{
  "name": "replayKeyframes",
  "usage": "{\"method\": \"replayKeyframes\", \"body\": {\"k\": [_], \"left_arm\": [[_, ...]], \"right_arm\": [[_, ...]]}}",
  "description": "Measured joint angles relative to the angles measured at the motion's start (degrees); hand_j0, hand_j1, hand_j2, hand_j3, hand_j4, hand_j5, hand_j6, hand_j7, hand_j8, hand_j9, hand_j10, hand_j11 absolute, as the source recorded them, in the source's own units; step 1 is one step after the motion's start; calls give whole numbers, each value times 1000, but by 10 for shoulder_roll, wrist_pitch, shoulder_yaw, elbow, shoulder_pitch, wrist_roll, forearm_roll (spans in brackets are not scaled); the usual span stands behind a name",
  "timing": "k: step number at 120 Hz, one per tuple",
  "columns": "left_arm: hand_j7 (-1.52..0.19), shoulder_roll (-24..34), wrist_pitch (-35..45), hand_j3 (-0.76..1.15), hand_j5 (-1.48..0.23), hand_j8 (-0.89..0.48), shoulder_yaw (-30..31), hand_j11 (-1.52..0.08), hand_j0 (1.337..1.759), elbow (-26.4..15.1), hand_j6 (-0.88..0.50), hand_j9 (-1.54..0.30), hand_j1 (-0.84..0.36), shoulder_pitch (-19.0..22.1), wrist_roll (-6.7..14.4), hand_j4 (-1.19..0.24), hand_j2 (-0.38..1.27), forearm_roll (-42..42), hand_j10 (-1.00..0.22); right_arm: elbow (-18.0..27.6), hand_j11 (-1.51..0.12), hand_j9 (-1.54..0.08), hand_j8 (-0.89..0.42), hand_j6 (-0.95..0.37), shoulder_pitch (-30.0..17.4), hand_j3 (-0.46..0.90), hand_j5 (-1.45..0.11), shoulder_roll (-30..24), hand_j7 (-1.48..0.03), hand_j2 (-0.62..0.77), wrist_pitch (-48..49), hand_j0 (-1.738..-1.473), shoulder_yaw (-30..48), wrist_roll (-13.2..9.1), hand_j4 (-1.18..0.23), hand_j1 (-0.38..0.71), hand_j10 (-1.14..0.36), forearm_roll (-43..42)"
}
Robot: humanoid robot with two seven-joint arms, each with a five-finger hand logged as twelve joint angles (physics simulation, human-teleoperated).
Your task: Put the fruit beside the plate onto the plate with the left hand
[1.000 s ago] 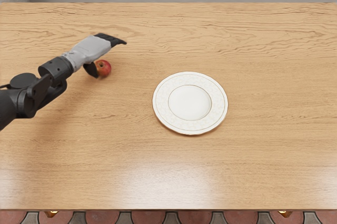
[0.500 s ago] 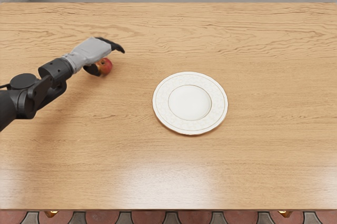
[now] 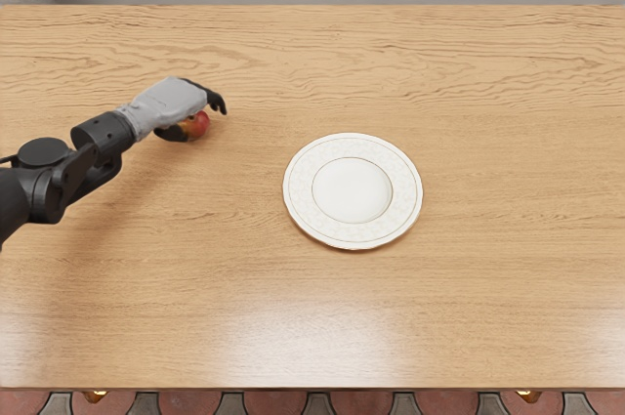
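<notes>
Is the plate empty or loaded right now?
Empty: the plate shows bare white; the apple sits on the table, left hand curled around it.

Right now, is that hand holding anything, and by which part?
The left hand wraps the apple from above, fingers curled over its top; it sits on the table.

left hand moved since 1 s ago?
Yes. Against the fixed plate, the left hand has lowered and its fingers have curled down around the apple.

Red fruit [image 3: 199, 124], half hidden under the left hand [image 3: 176, 103], well left of the flat, round white plate [image 3: 301, 190]
</notes>
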Motion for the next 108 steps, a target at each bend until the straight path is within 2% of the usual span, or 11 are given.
{"method": "replayKeyframes", "body": {"k": [24,55,93,108], "left_arm": [[-657,0,-1,0,-659,-493,10,-656,1657,0,-494,-657,-231,0,0,-493,126,0,-493],[-722,0,-2,25,-698,-420,22,-740,1657,0,-467,-741,-298,0,0,-598,193,-3,-567],[-813,1,-4,123,-760,-338,28,-829,1652,0,-395,-824,-377,0,0,-679,255,-3,-494],[-824,3,-10,147,-785,-317,29,-854,1645,0,-365,-843,-390,-1,0,-698,223,-3,-464]], "right_arm": [[0,0,0,4,6,0,0,1,0,0,-2,0,-1658,0,0,0,-348,3,0],[0,0,0,4,6,0,0,1,0,0,-2,0,-1658,0,0,0,-348,3,0],[0,0,0,4,6,0,0,1,0,0,-2,0,-1658,0,0,0,-348,3,0],[0,0,0,4,6,0,0,1,0,0,-2,0,-1658,0,0,0,-348,3,0]]}}
